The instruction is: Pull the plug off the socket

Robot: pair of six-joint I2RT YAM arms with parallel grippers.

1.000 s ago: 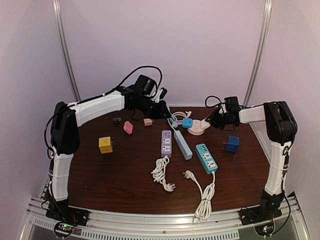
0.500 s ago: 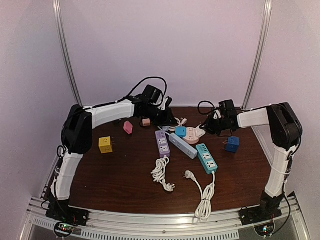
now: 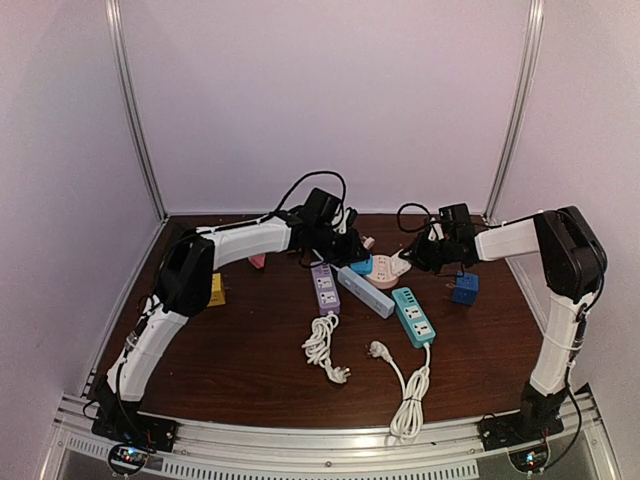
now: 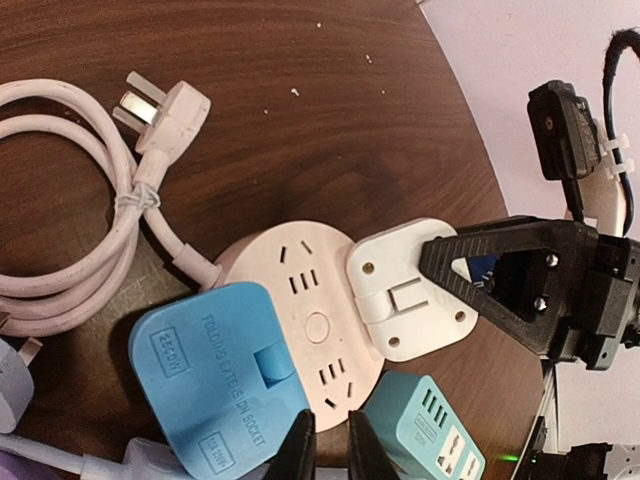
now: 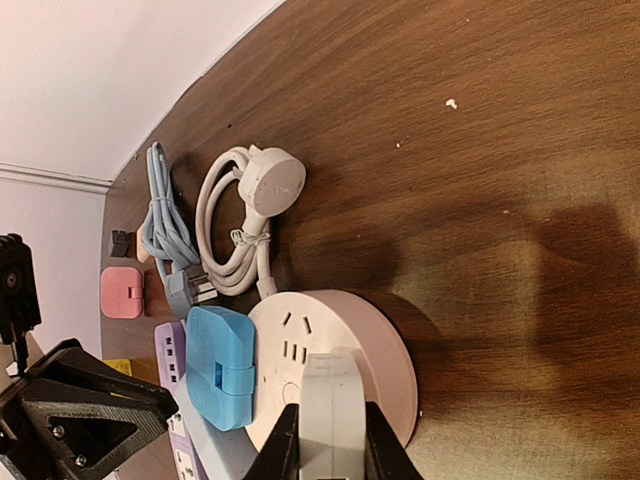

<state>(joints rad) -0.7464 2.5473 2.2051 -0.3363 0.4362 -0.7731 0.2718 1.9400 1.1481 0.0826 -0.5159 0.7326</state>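
A round pink socket [image 3: 385,267] lies at the back middle of the table, with a blue plug [image 3: 362,264] on its left and a white plug [image 3: 402,261] on its right. My right gripper [image 5: 328,440] is shut on the white plug [image 5: 330,400], which sits in the socket [image 5: 375,335]. My left gripper [image 4: 330,440] is almost shut and holds nothing. Its tips are at the socket's rim [image 4: 310,290], between the blue plug [image 4: 215,370] and a teal strip [image 4: 425,430]. The white plug [image 4: 410,290] shows held by the right fingers [image 4: 500,275].
A purple strip [image 3: 326,287], a light blue strip [image 3: 365,292] and a teal strip [image 3: 413,316] with coiled cords lie in front of the socket. A blue cube [image 3: 463,288] is at the right, a yellow cube [image 3: 216,290] at the left. The socket's white cord [image 4: 90,230] lies behind.
My left arm has swung right, and its gripper now sits at the socket's left rim. The socket and strips have shifted slightly. My right gripper has stayed at the white plug.
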